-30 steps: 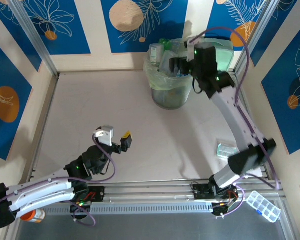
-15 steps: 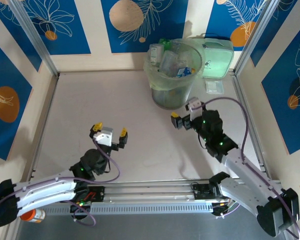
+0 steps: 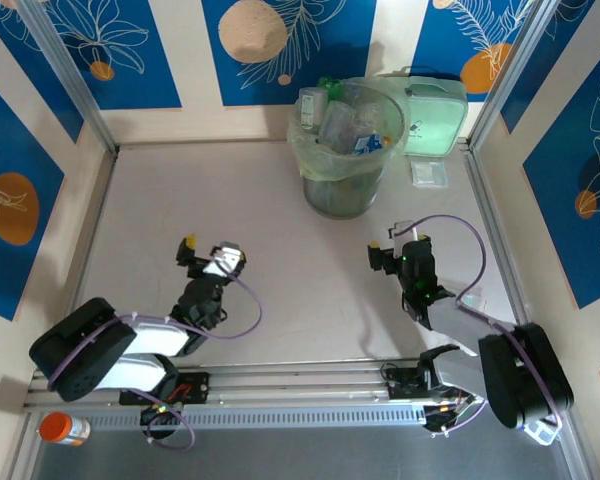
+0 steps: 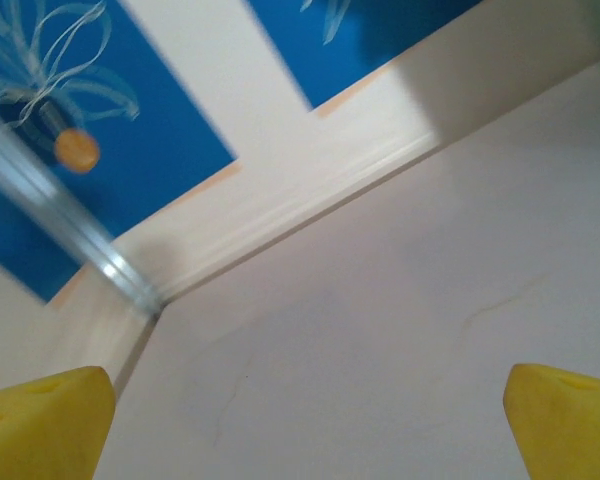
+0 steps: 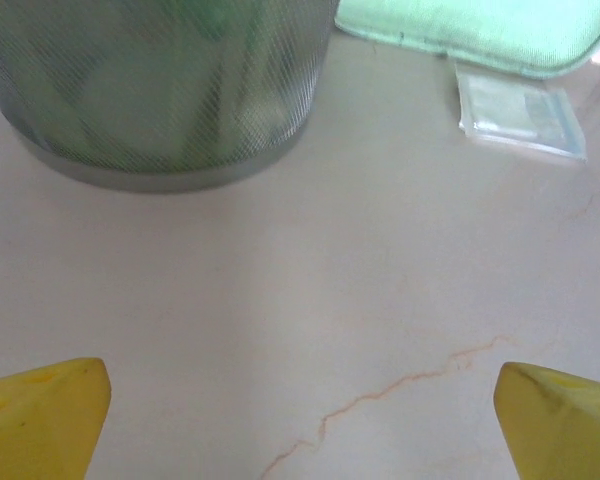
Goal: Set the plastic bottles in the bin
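My right hand (image 5: 300, 415) hangs spread wide and empty, the bin (image 5: 160, 110) holding plastic bottles (image 3: 342, 122) ahead; left hand (image 4: 300, 420) spread too.

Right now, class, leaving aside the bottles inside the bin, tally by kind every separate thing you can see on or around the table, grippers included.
Bin: 1
Green case: 1
Clear packets: 2
Orange bottle: 1
White compartment box: 1
Grippers: 2, the left gripper and the right gripper, both open
Total: 8
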`<state>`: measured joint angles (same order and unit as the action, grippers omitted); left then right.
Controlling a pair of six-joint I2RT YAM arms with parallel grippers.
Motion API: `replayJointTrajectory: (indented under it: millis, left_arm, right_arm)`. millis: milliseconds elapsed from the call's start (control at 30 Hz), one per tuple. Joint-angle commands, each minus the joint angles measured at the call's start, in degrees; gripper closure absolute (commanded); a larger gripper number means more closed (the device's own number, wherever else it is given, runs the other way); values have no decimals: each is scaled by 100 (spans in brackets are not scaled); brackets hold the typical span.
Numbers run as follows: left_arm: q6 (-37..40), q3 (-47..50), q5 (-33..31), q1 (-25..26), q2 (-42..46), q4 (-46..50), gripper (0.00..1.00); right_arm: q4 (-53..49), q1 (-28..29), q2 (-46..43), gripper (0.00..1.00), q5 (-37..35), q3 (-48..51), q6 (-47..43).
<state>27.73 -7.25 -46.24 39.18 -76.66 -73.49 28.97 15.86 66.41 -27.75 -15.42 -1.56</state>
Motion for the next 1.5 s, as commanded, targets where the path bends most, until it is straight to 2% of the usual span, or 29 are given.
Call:
replayJointTrajectory:
  millis: [0,100,200,267,333,467,533,567,633,700,733,767,800,833,867,900,933,967,1100,1133,1233,1300,1367,1433,1467]
  left_arm:
    - [-683,141,307,-671,-379,-558,1]
    - [-417,-22,649,-903,-802,-719,1]
    - [-508,-118,1036,-1279,-954,-719,1]
    - [-724,-160,1416,-1612,-980,-697,1]
    - [-1397,-139,1922,-2009,-1117,-688,1]
    - [-1805,-233,2497,-2468,-1430,-683,1]
    - [-2016,-360,2907,-2776,-1720,-713,1]
    - [-2025,-479,2827,-2792,-1714,-575,1]
    - [-2199,-814,3049,-2919,-1398,572,1]
    - [-2275,-1147,3365,-3086,-1360,1298,1]
    - [-2368,-1203,3462,-3166,-1317,1482,1]
    - [-2390,-1291,3417,-3187,-1358,1560,1]
    - [-2471,-1347,3534,-3261,-1325,1758,1]
    - [-2531,-1402,3740,-3367,-1307,1889,1]
    - [-2548,-1424,3879,-3440,-1333,1909,1]
    - [-2577,-1416,3925,-3459,-1309,1945,1]
    - [-2565,-1426,3917,-3461,-1322,1938,1]
    - [-2553,-1420,3922,-3461,-1329,1910,1]
    - [-2558,-1429,3943,-3461,-1322,1933,1]
    - [-2469,-1452,4204,-3465,-1317,1977,1]
    - [-2230,-1350,5046,-3513,-1304,1828,1]
    - [-2193,-1299,5127,-3514,-1296,1740,1]
    - [-2210,-1314,5138,-3520,-1294,1765,1]
    - [-2406,-1404,4556,-3514,-1311,1894,1]
    - [-2532,-1482,4276,-3521,-1309,2067,1]
  right_arm:
    - [286,-61,174,1,-205,-267,-142]
    - [493,-273,-42,1,401,-79,-5]
    - [753,-811,-315,1,1075,155,648]
    - [1136,-1161,-353,1,1275,352,1169]
    - [1497,-1516,-269,1,1562,490,1546]
    - [2047,-1626,-18,1,1520,586,1475]
    - [2332,-1612,228,1,1487,545,1306]
    - [2387,-1618,386,1,1518,454,1248]
    - [2591,-1586,913,1,1693,239,1012]
    - [3520,-1648,1866,1,1721,256,1056]
    - [4362,-1637,2384,1,1650,265,1067]
    - [4206,-1604,2343,1,1738,225,1001]
    - [2792,-1600,1907,1,1860,-139,939]
    - [1946,-1603,1941,1,1792,-598,979]
    - [2285,-1555,2212,1,1674,-709,955]
    - [2092,-1475,2118,1,1405,-687,985]
    - [1768,-1531,2018,1,1426,-766,1037]
    - [2082,-1518,2112,1,1404,-698,1003]
    - [1982,-1486,2085,1,1339,-720,984]
    - [1890,-1468,2067,1,1346,-751,956]
    - [1883,-1391,2090,1,1957,-770,589]
    - [1909,-1418,2071,1,2326,-748,475]
    - [2032,-1419,2065,1,2445,-684,409]
    - [2064,-1369,2069,1,2288,-657,425]
    - [2016,-1357,2089,1,1922,-700,605]
